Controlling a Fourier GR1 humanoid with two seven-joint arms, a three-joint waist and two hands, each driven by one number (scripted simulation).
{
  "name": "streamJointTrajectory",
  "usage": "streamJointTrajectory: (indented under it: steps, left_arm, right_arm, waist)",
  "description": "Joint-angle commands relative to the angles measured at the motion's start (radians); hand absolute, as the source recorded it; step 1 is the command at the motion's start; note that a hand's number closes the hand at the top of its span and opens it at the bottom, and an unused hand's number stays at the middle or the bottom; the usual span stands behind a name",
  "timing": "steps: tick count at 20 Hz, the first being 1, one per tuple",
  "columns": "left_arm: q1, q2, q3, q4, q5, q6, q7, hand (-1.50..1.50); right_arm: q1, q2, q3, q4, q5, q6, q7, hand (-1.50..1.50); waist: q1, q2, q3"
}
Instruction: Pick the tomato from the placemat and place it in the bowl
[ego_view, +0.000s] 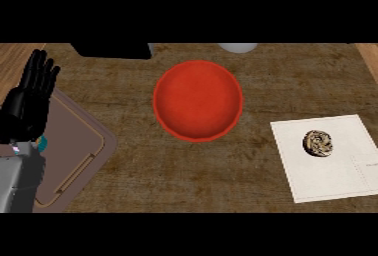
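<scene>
A red bowl (198, 100) stands at the middle of the brown counter, holding nothing. To its right lies a white placemat (332, 170) with a small round object (319, 143) on it, mottled brown and cream rather than tomato red. My left hand (28, 100) is raised at the left edge, fingers straight and up, resting, far from both bowl and placemat. My right hand does not show.
A brownish tray (81, 150) with a lighter inner outline lies under my left forearm at the lower left. A black object (111, 50) and a pale round one (238, 47) sit at the counter's far edge. Wooden strips border the counter at both top corners.
</scene>
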Motion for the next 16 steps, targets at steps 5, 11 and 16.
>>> streamJointTrajectory:
  steps: [5, 11, 16]
  left_arm:
    - [0.016, 0.023, 0.019, -0.028, -0.002, 0.004, 0.022, 0.0]
    - [-0.014, 0.019, 0.023, -0.005, -0.024, 0.033, 0.023, 0.0]
    - [0.05, -0.003, 0.015, -0.067, -0.001, 0.011, 0.029, 0.0]
  right_arm:
    - [-0.082, 0.187, 0.088, 0.002, 0.017, 0.157, 0.015, 1.5]
    - [-0.099, 0.323, 0.115, 0.006, 0.007, 0.134, 0.115, 1.5]
    - [0.037, 0.448, 0.157, -0.034, 0.026, -0.015, 0.164, 1.5]
  waist:
    - [-0.026, -0.011, 0.0]
    - [-0.036, -0.006, 0.0]
    - [-0.04, -0.01, 0.0]
